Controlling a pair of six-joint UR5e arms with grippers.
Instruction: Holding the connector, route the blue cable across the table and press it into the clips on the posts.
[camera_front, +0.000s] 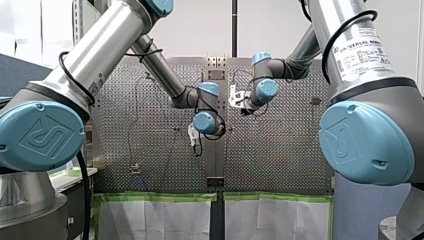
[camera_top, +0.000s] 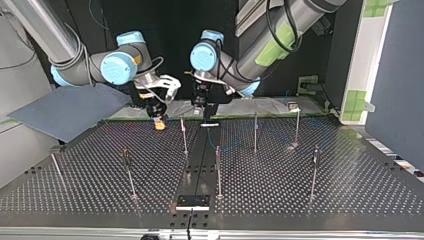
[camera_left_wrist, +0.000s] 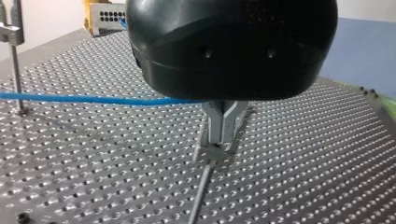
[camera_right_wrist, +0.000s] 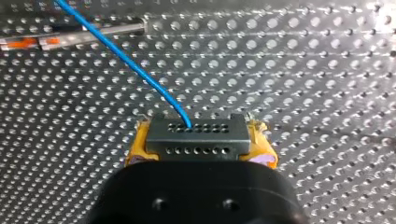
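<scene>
Connector (camera_right_wrist: 196, 135) part-hidden in right end effector (camera_right_wrist: 198, 145), blue cable (camera_right_wrist: 126, 60) leaving view

Table (camera_top: 270, 185): perforated metal, dull sheen. Cable (camera_right_wrist: 126, 60): smooth blue plastic, glossy. Connector (camera_right_wrist: 196, 137): matt grey. Posts (camera_top: 218, 172): thin bare metal. Left gripper (camera_left_wrist: 222, 144): glossy black shell, metal fingers.

Seven posts (camera_top: 218, 170) stand on the one bench (camera_top: 350, 175), all nearer the top view's camera than the single connector (camera_top: 160, 124). One blue cable (camera_right_wrist: 126, 60) runs from that connector.
</scene>
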